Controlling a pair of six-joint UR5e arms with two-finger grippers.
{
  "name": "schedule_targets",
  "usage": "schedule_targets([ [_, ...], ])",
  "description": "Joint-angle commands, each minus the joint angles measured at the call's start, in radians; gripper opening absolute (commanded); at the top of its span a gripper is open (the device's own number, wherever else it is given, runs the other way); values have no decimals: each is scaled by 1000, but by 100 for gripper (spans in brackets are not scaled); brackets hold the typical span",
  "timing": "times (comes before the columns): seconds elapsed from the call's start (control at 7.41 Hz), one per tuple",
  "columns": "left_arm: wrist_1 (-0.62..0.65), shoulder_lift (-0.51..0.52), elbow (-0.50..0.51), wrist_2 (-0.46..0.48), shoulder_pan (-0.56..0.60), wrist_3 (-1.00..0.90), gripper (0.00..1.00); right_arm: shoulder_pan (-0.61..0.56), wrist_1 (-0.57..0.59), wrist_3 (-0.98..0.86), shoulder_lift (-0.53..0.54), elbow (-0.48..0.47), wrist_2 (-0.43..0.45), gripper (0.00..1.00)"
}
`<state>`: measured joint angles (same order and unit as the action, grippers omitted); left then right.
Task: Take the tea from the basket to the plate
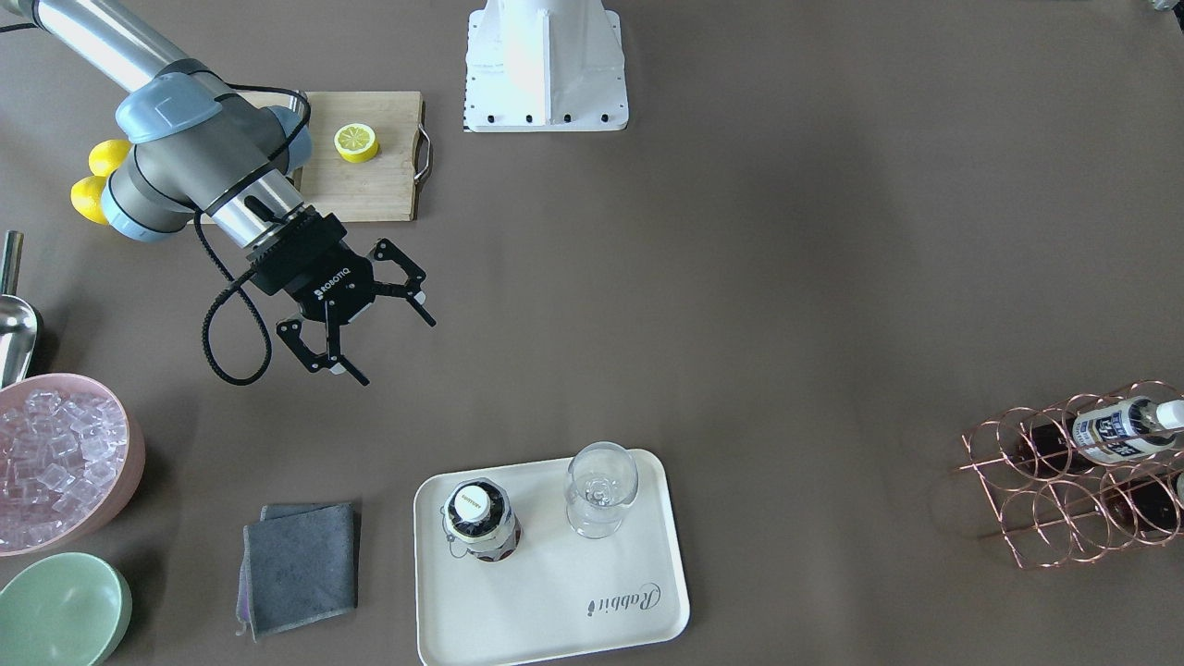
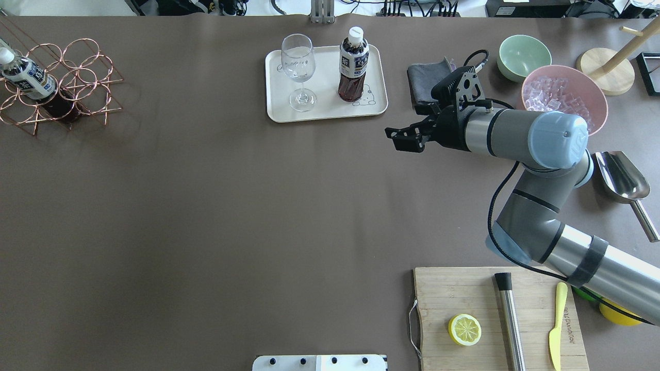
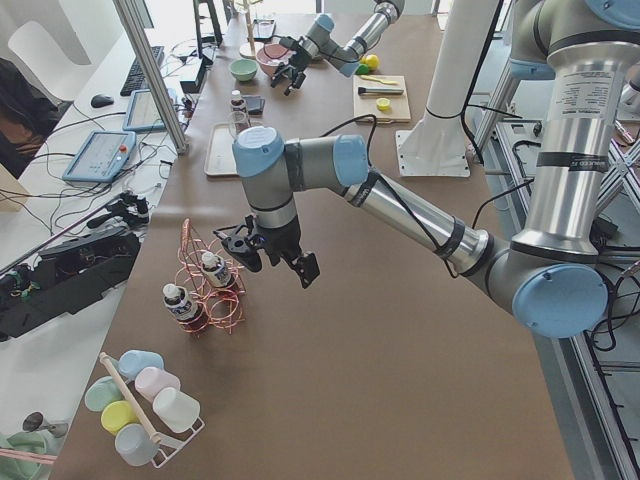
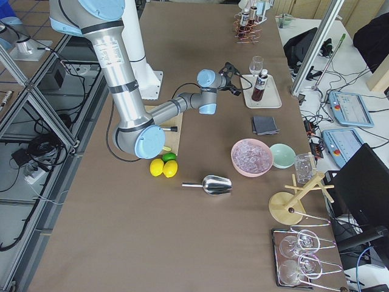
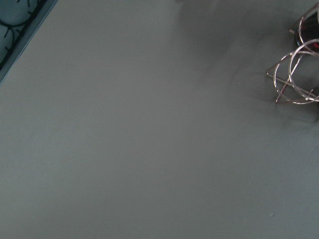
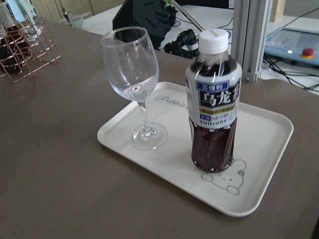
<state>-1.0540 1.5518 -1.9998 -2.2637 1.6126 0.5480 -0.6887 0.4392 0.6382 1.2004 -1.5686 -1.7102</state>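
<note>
One tea bottle (image 1: pixel 479 516) stands upright on the cream plate (image 1: pixel 555 601), next to a stemmed glass (image 1: pixel 599 490). The right wrist view shows the bottle (image 6: pixel 213 104) on the plate (image 6: pixel 259 149), by the printed bear. My right gripper (image 1: pixel 398 351) is open and empty, above the table and short of the plate; it also shows in the overhead view (image 2: pixel 393 140). The copper wire basket (image 2: pixel 77 67) holds two more tea bottles (image 3: pixel 212 270) at the table's far left. My left gripper (image 3: pixel 270 262) hangs just beside the basket; it is open.
A grey cloth (image 1: pixel 301 566), a pale green bowl (image 1: pixel 60 610) and a pink bowl of ice (image 1: pixel 60 458) lie near the plate. A cutting board (image 2: pixel 500 319) carries a lemon half (image 2: pixel 464 330), a bar tool and a knife. A metal scoop (image 2: pixel 621 175) lies by the right arm.
</note>
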Motion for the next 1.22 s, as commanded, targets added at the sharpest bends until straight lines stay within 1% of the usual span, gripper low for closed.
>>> schedule_targets([
  [0.0, -380, -198, 42, -22, 6, -117, 99, -41, 299, 0, 120, -169, -217, 100],
  [0.14, -453, -209, 67, -74, 6, -118, 99, -98, 457, -5, 148, -215, -314, 100],
  [0.27, -466, -197, 81, -97, -12, -117, 99, -163, 592, -41, 151, -226, -407, 100],
  [0.4, -456, -188, 78, -96, -42, -115, 99, -232, 713, -140, 172, -228, -463, 100],
  [0.54, -468, -199, 82, -97, -42, -117, 99, -302, 793, -228, 214, -229, -488, 100],
  [0.68, -466, -194, 81, -97, -68, -118, 99, -363, 847, -238, 269, -229, -520, 100],
  [0.81, -468, -188, 67, -97, -91, -120, 99, -414, 902, -238, 345, -223, -579, 100],
  [0.94, -465, -171, 61, -91, -123, -120, 99, -469, 938, -241, 405, -219, -589, 100],
  [1.08, -465, -167, 61, -91, -123, -122, 99, -529, 947, -242, 465, -214, -588, 100],
])
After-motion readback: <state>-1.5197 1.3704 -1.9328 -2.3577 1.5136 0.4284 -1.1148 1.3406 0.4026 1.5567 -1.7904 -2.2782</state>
